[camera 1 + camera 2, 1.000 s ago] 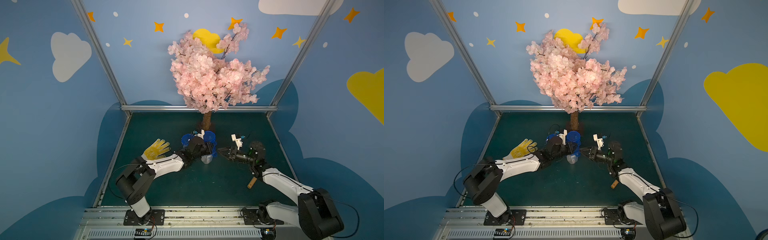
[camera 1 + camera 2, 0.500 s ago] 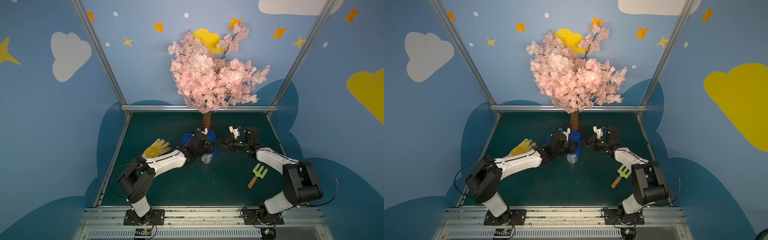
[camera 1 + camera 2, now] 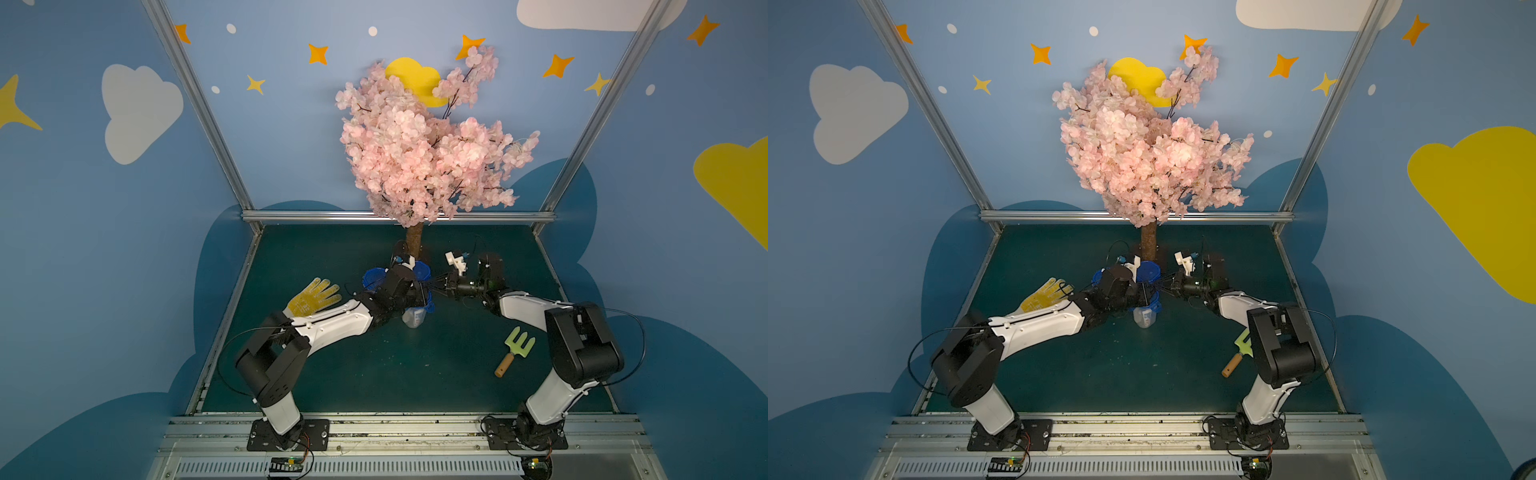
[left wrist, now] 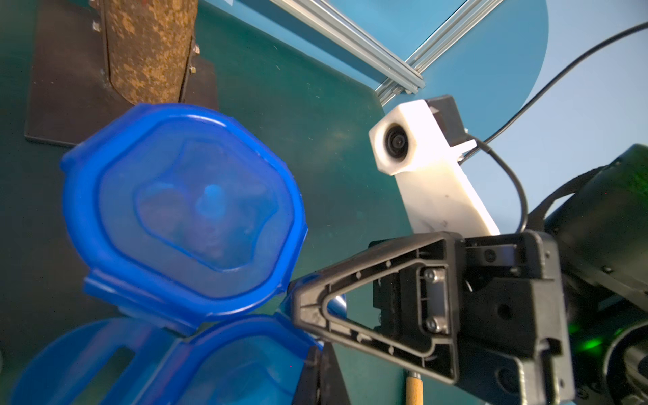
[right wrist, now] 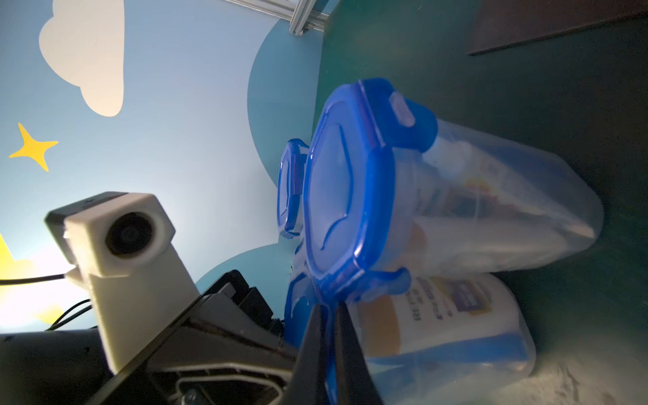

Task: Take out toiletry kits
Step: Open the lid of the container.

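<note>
At the foot of the tree trunk [image 3: 414,243], on the green table [image 3: 374,374], a tight cluster of clear jars [image 3: 413,318], each under a blue lid [image 3: 1148,272], with both arms meeting over it.

Inside the jars, the toiletry kits [image 5: 498,315], none lying out on the table. In the nearer jar of the right wrist view, a white bottle [image 5: 441,315] with an orange cap and a blue wrapped piece [image 5: 456,350] just beside it. In the jar next to it, a white tube [image 5: 449,161] with blurred print.

Clenched: the right gripper [image 5: 328,315], with the edge flap of a blue lid showing between its fingers [image 5: 310,350].

Clenched too: the left gripper [image 4: 319,354], tips pressed together against the rim of a lid. Impossible to tell whether anything is pinched there.

Well apart from the jars, a yellow glove [image 3: 313,296] beside the left arm and a green garden fork [image 3: 517,347] with a wooden handle near the right arm.
</note>
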Available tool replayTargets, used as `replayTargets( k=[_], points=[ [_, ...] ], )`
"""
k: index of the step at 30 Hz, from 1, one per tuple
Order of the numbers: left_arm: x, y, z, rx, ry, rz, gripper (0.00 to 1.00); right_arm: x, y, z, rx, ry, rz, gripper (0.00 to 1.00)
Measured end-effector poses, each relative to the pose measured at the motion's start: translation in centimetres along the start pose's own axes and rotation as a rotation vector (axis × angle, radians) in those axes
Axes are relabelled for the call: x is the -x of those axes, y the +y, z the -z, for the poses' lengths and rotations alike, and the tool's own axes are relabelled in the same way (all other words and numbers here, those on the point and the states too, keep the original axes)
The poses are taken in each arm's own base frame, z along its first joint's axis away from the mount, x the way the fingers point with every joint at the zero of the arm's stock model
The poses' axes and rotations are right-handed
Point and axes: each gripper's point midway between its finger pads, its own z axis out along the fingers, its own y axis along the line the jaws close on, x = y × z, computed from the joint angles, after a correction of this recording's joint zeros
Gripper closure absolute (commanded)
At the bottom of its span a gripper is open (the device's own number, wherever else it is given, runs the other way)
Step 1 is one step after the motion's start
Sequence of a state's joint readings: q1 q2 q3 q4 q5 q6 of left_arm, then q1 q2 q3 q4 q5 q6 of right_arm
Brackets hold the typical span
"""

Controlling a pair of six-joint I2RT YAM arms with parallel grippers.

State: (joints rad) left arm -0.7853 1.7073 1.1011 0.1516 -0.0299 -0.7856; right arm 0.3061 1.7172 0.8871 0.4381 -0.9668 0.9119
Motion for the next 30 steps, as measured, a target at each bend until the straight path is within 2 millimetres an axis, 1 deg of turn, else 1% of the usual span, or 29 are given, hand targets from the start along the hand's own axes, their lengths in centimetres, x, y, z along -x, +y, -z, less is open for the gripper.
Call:
replayTargets(
  k=[5,8,11,14,17,19,22,24,27,30],
  points=[
    [0.0,0.0,0.2,0.006,0.005,-0.008,0.97,-0.1,0.0,-0.1,0.0,0.001,0.007,1.0],
    [-0.1,0.1,0.9,0.022,0.021,-0.017,0.97,-0.3,0.0,0.0,-0.01,0.004,0.024,1.0],
    [-0.2,0.3,2.4,0.047,0.04,-0.024,0.84,-0.2,0.1,0.2,-0.04,-0.008,0.051,1.0],
    [-0.2,0.6,4.6,0.075,0.053,-0.034,0.66,-0.2,0.2,0.4,-0.072,-0.013,0.078,1.0],
    [0.5,0.8,7.4,0.097,0.028,-0.048,0.56,-0.2,0.0,0.6,-0.108,-0.01,0.095,1.0],
    [1.6,0.7,9.5,0.101,-0.018,-0.062,0.53,-0.2,0.1,0.7,-0.125,-0.006,0.108,1.0],
    [3.4,0.3,13.1,0.105,-0.108,-0.079,0.52,-0.2,0.3,0.9,-0.148,0.002,0.128,1.0],
    [4.3,0.5,15.0,0.117,-0.16,-0.086,0.52,-0.4,0.6,1.0,-0.153,0.011,0.142,1.0],
    [5.0,1.9,17.5,0.17,-0.221,-0.092,0.45,-0.8,1.3,1.1,-0.155,0.023,0.161,1.0],
    [5.4,4.0,19.4,0.237,-0.266,-0.088,0.43,-1.1,2.6,1.2,-0.14,0.033,0.19,1.0]
  ],
)
